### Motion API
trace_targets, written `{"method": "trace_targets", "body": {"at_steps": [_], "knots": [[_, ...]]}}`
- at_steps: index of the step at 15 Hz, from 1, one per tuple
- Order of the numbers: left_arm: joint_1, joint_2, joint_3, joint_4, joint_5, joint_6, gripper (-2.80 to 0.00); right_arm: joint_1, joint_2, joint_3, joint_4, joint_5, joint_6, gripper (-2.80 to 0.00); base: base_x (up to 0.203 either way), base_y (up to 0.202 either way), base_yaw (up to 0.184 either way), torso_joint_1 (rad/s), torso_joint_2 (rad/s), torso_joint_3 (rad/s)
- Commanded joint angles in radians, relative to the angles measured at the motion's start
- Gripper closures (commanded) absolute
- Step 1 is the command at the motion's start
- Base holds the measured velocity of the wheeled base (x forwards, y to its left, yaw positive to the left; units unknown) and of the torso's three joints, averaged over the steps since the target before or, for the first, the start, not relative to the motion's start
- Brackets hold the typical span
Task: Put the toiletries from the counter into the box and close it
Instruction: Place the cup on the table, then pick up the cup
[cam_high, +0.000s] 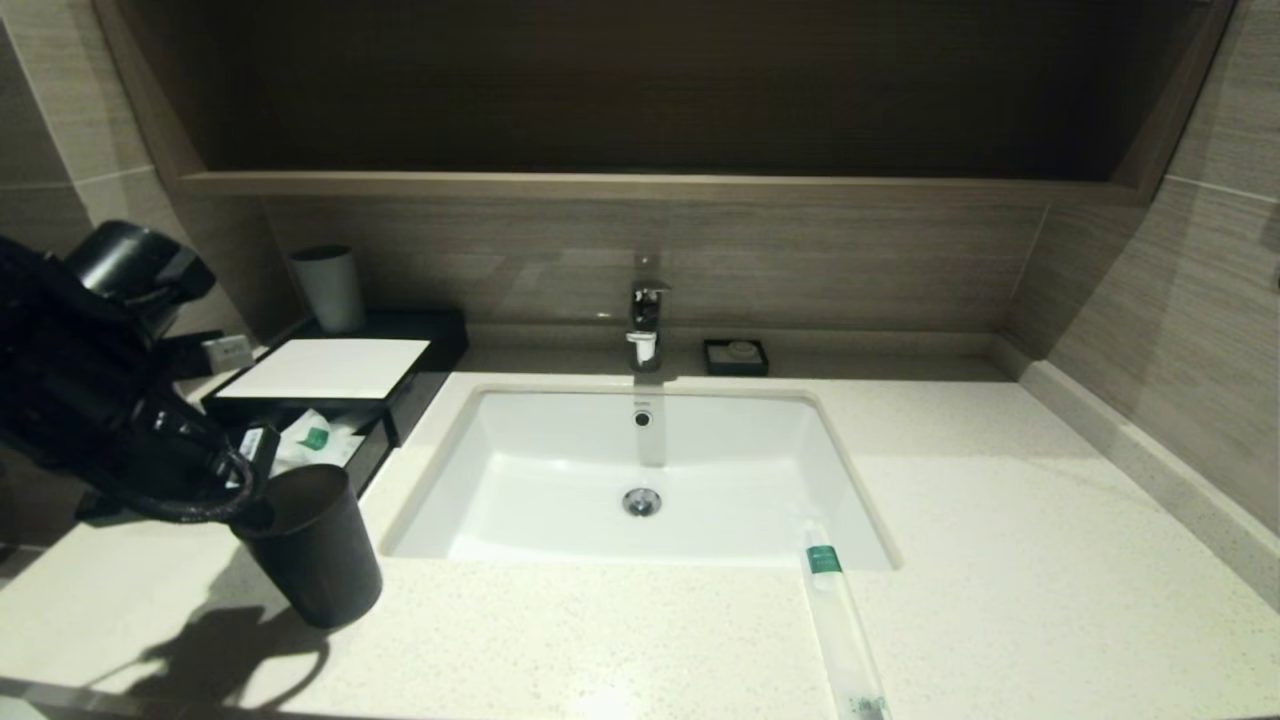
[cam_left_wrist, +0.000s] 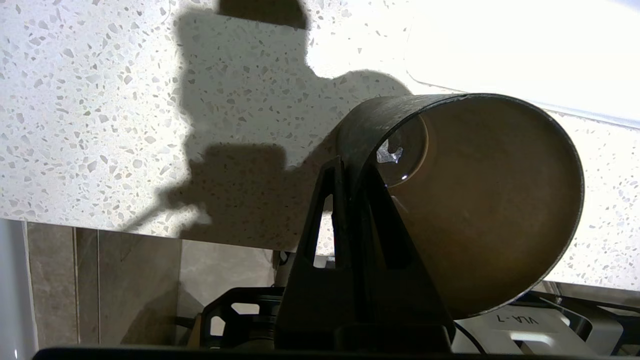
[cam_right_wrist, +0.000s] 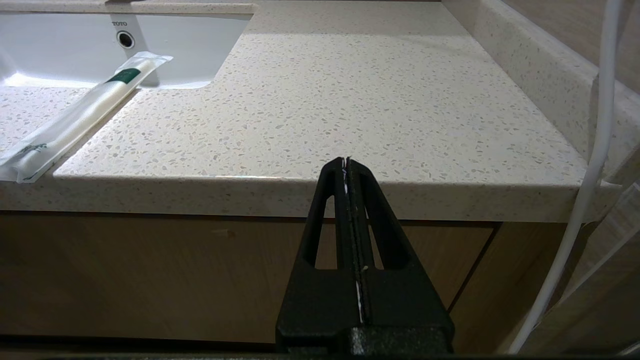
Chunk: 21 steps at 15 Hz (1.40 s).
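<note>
Left gripper (cam_left_wrist: 352, 172) clamped on the rim of the dark cup (cam_high: 312, 545), upright on the counter (cam_high: 1000, 560) near its front left corner. Behind, box (cam_high: 330, 370) with drawer open, white green-labelled sachets (cam_high: 315, 440) inside. One long translucent sachet (cam_high: 840, 625), green band, at the front edge, tip overhanging the sink (cam_high: 560, 480). Right gripper (cam_right_wrist: 348, 165) closed, empty, below the front edge.

Three cameras around the counter (cam_high: 1000, 560)

Head camera looks down over the sink (cam_high: 640, 470); left wrist peers closely into the cup (cam_left_wrist: 480, 200); right wrist, below the edge, shares the long sachet (cam_right_wrist: 80, 117).
</note>
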Motion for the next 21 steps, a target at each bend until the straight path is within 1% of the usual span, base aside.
{"method": "trace_targets", "body": {"at_steps": [1,2,7,10,13,15,18,21], "knots": [[0.000,0.002,0.001,0.006,0.001,0.001,0.00,0.000,0.000,0.000,0.000,0.000,-0.001,0.00,0.000,0.000,0.000,0.000,0.00,0.000],[0.000,0.001,0.000,0.002,0.002,0.001,-2.80,0.000,-0.001,0.000,0.000,0.000,-0.001,0.00,0.000,0.000,0.000,0.000,0.00,0.000],[-0.002,-0.017,0.000,-0.007,0.001,0.000,-2.80,0.000,0.000,0.000,0.000,0.000,-0.001,0.00,0.000,0.000,0.000,0.000,0.00,0.000],[-0.002,-0.050,-0.001,-0.039,-0.005,-0.001,-2.80,0.000,0.000,0.000,0.000,0.000,-0.001,0.00,0.000,0.000,0.000,0.000,0.00,0.000],[-0.005,-0.138,0.003,-0.055,-0.013,-0.004,-2.80,0.000,0.000,0.000,0.000,0.000,-0.001,0.00,0.000,0.000,0.000,0.000,0.00,0.000],[-0.009,-0.226,0.020,-0.076,-0.040,-0.003,-2.80,0.000,0.000,0.000,0.000,0.000,-0.001,0.00,0.000,0.000,0.000,0.000,0.00,0.000],[-0.012,-0.376,0.098,-0.173,-0.083,0.002,-2.80,0.000,0.000,0.000,0.000,0.000,-0.001,0.00,0.000,0.000,0.000,0.000,0.00,0.000],[-0.029,-0.497,0.257,-0.278,-0.099,0.027,-2.80,0.000,0.000,0.000,0.000,0.000,-0.001,0.00,0.000,0.000,0.000,0.000,0.00,0.000]]}}
